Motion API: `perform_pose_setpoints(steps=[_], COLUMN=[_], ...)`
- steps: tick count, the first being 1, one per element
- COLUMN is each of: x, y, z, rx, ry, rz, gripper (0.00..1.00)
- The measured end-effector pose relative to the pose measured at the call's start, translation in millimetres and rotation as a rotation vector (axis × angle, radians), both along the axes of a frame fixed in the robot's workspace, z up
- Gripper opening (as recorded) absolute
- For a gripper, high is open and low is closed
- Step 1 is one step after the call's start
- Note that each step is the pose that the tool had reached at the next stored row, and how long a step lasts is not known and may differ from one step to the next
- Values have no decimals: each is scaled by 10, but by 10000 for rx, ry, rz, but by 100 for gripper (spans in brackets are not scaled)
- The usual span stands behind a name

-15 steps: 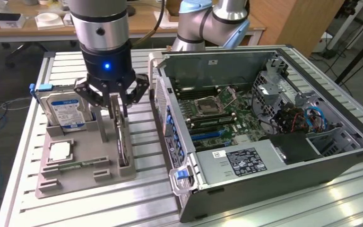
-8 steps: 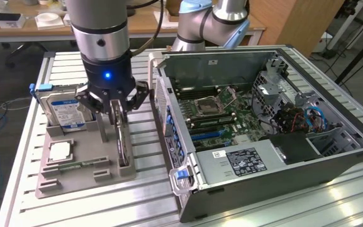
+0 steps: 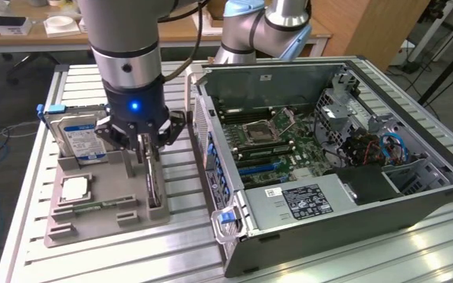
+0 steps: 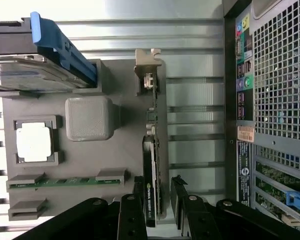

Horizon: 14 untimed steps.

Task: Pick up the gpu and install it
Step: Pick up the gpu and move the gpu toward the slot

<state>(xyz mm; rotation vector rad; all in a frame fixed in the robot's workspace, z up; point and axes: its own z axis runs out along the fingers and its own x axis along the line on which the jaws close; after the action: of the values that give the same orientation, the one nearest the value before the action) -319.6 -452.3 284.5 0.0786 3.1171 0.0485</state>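
Note:
The gpu (image 3: 155, 184) stands on edge in a slot along the grey holder tray (image 3: 92, 227), on the side nearest the computer case. In the wrist view the gpu (image 4: 155, 125) shows a thin copper-brown board with a black cooler on one face and a metal bracket at its far end. My gripper (image 3: 146, 154) is lowered straight over it. Its two black fingers (image 4: 140, 192) straddle the near end of the card, one on each face, and the gripper (image 4: 157, 182) is part open around it. The card still sits in the tray.
The tray (image 4: 125, 150) also holds a silver hard drive with a blue label (image 3: 81, 135), a processor chip (image 3: 75, 188) and a green memory stick (image 3: 104, 204). The open computer case (image 3: 329, 153) lies at the exterior view's right, motherboard slots (image 3: 262, 171) exposed.

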Motion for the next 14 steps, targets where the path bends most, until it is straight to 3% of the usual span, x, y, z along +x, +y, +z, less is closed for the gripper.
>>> perform_pose_setpoints(steps=[3,4,14], x=[-3,-3,-36], y=[-10,-14,-43], z=[-54,-72,-253], rx=[1,1,1], ry=[0,-1,0], rz=[-1,0,1], gripper=[37,43,43])
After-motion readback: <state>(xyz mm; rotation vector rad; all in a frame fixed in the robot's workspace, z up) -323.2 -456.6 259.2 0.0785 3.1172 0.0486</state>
